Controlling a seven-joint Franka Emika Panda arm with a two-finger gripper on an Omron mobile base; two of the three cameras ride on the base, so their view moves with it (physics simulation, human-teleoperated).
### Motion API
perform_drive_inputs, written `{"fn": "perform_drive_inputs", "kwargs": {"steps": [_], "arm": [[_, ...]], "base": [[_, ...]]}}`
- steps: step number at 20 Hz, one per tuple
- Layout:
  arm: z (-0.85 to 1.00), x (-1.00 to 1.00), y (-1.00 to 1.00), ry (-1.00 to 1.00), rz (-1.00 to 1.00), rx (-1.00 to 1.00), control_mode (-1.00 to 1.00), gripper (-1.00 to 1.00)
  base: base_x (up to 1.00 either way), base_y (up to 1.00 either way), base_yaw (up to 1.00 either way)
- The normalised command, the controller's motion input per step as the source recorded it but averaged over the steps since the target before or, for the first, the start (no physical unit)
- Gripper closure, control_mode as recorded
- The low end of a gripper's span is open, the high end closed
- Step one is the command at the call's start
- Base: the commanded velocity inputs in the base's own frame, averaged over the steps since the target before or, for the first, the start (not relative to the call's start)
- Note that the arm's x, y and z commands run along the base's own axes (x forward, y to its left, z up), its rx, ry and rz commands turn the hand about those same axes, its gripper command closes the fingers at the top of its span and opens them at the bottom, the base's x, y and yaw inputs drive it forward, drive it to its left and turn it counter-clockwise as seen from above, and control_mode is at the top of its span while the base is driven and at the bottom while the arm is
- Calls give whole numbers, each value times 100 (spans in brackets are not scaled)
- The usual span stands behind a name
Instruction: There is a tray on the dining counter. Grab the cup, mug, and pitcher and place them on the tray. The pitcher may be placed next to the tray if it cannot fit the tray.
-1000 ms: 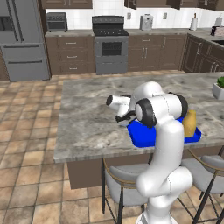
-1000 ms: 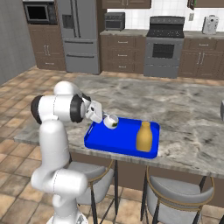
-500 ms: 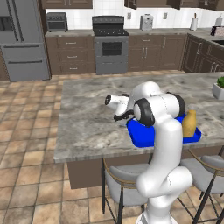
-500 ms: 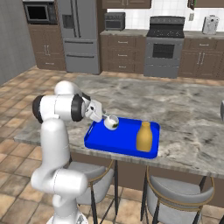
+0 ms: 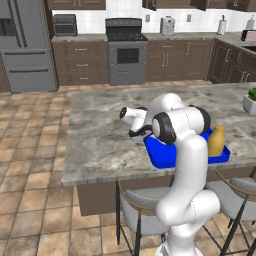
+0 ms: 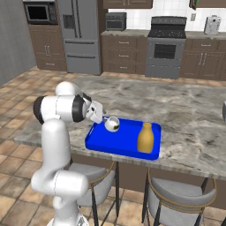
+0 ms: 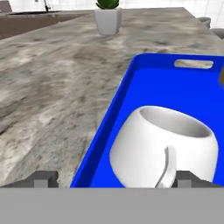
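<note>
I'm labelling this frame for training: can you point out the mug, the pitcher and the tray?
mug point(image 7: 144, 144): hand view, on its white outer wall.
pitcher point(image 6: 145, 139): right base view, on its rounded body.
tray point(image 6: 98, 144): right base view, on its near rim.

The tray point(image 6: 124, 145) is bright blue. On it sit a white mug point(image 6: 111, 124) with a white inside and a yellow-orange pitcher point(image 6: 145, 138). The counter point(image 6: 194, 114) has a grey-beige marbled top over a dark brown base. At 12 o'clock in the hand view, a white pot point(image 7: 108, 21) holds a green plant.
</note>
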Motion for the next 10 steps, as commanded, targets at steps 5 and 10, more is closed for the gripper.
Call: {"fn": "perform_drive_inputs", "kwargs": {"steps": [5, 10], "arm": [[-17, 2, 4, 0, -1, 5, -100, -100], [-17, 8, 5, 0, 0, 4, -100, -100]], "base": [[0, 0, 0], [0, 0, 0]]}}
